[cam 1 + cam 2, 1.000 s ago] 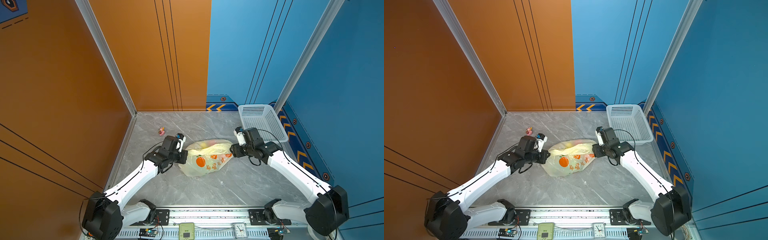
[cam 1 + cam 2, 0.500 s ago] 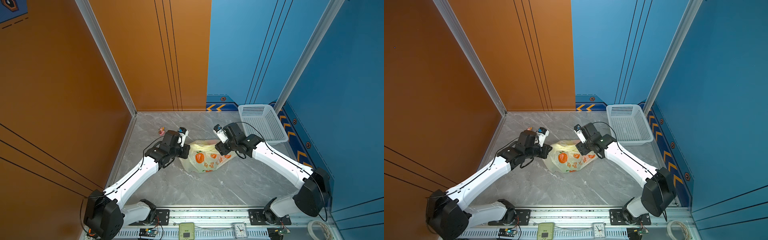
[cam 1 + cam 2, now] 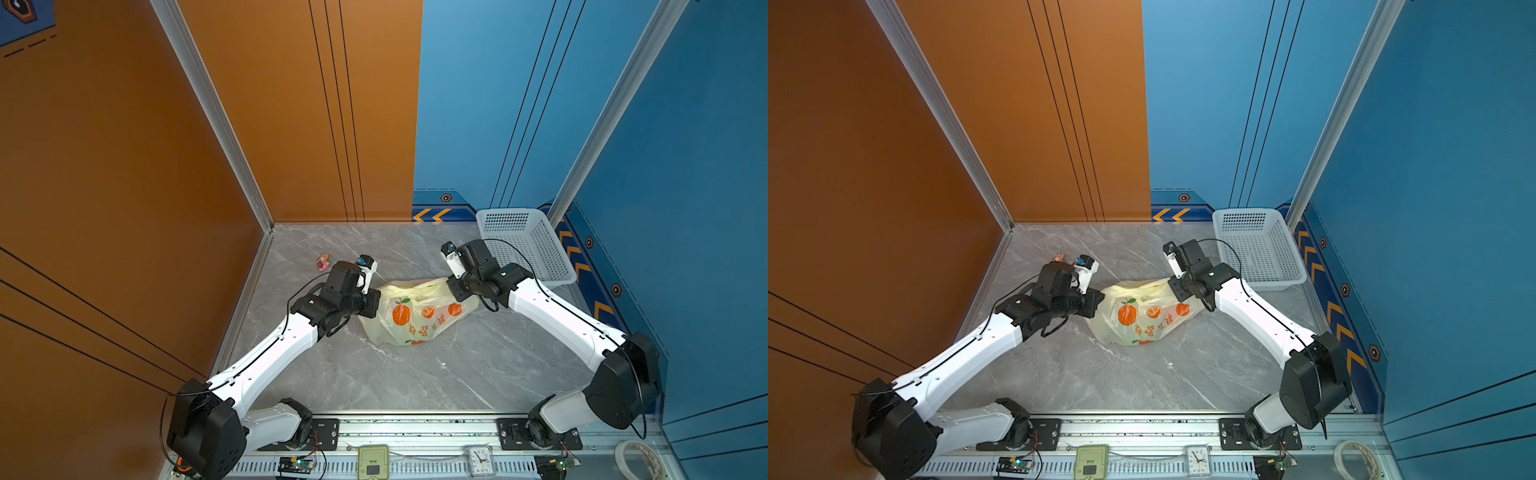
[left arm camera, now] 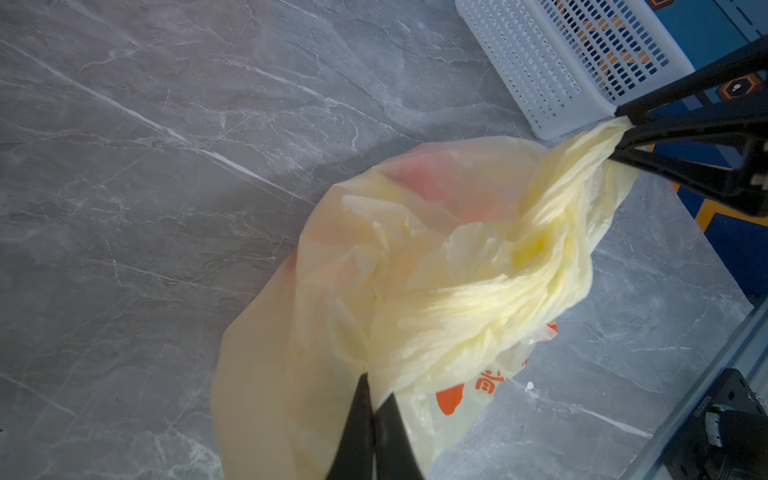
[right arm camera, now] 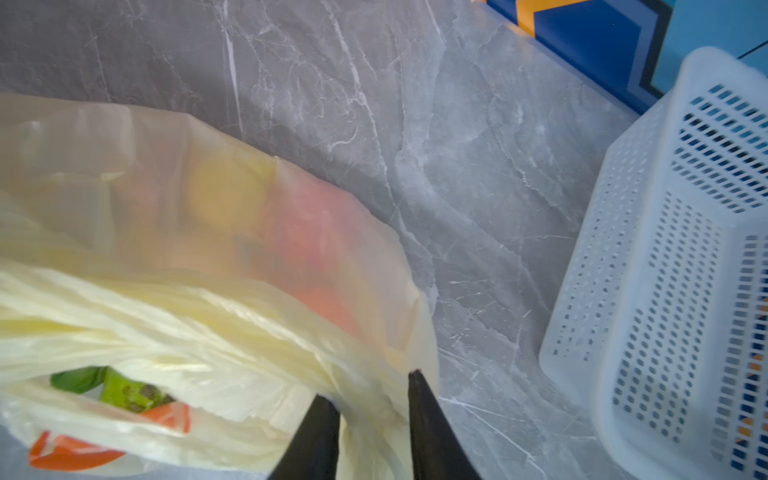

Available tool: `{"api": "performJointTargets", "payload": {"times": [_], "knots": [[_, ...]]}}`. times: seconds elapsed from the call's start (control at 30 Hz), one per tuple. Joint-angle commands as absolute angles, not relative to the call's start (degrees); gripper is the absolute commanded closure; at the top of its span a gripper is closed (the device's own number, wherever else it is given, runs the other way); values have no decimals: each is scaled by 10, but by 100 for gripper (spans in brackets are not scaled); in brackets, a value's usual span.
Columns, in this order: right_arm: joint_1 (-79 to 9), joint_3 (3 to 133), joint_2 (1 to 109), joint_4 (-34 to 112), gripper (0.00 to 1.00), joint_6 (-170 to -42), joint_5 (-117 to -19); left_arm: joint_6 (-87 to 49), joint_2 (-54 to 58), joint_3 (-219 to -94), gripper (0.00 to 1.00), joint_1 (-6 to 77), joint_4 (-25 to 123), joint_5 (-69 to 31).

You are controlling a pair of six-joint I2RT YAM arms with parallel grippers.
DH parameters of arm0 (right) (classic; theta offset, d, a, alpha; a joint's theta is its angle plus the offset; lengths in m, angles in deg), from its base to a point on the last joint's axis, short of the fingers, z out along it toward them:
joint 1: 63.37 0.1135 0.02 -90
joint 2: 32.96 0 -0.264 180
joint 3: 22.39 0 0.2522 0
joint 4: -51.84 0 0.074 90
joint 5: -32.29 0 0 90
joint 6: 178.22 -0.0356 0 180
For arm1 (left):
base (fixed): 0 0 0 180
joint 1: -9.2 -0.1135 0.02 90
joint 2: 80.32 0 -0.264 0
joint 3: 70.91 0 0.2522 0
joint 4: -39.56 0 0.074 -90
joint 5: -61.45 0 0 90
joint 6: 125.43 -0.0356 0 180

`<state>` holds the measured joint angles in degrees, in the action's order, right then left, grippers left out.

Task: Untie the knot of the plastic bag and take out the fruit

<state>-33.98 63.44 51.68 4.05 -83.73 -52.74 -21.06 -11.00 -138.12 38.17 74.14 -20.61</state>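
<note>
Grey marble tabletop (image 3: 415, 382) w/ plastic bag (image 3: 415, 316). L gripper (image 4: 371, 395) clenched on bag's 9 o'clock side; R gripper (image 5: 368, 384) pinching it at 2 o'clock; knot (image 4: 536, 245) btwn.

Grey marble tabletop (image 3: 415, 374): plastic bag (image 3: 415, 316), white basket (image 3: 540, 249), pink figurine (image 3: 323, 262).

The bag (image 3: 419, 316) bears a row of four orange Chinese characters (image 3: 426, 328) under its orange prints, too small to read surely. At 6 o'clock, the clock (image 3: 1198, 459) shows black dial numerals. At 12 o'clock, two yellow chevrons (image 3: 432, 215) on the blue skirting (image 3: 459, 212) point left. Side chevrons (image 3: 602, 309) run along 3 o'clock.
</note>
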Motion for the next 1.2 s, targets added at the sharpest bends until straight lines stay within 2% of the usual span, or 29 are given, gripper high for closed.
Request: {"api": "performJointTargets", "payload": {"times": [0.0,0.1,0.17,0.2,0.3,0.4,0.43,0.67,0.83,0.93,1.03,1.17], "knots": [[-363,625,489,33,85,-857,-540,-216,-119,-1377,100,386,755,-217],[-365,625,482,32,98,-869,-556,-219,-114,-1383,100,386,759,-215],[-366,623,478,32,100,-880,-563,-222,-111,-1389,99,386,764,-212],[-366,620,475,32,100,-886,-567,-225,-109,-1394,88,387,769,-212],[-366,614,460,35,100,-910,-581,-229,-108,-1417,37,394,783,-224],[-362,607,438,39,100,-932,-590,-245,-114,-1451,7,422,785,-254],[-361,605,431,40,100,-939,-590,-253,-113,-1464,1,433,785,-259],[-358,595,400,40,100,-968,-591,-324,-28,-1561,2,508,802,-257],[-353,594,389,40,100,-977,-586,-356,49,-1623,0,538,804,-272],[-351,590,378,40,100,-983,-581,-362,93,-1654,2,540,806,-292],[-349,585,369,40,100,-988,-577,-367,128,-1674,8,538,806,-299],[-350,578,356,39,100,-991,-569,-370,143,-1672,23,528,801,-305]]}}
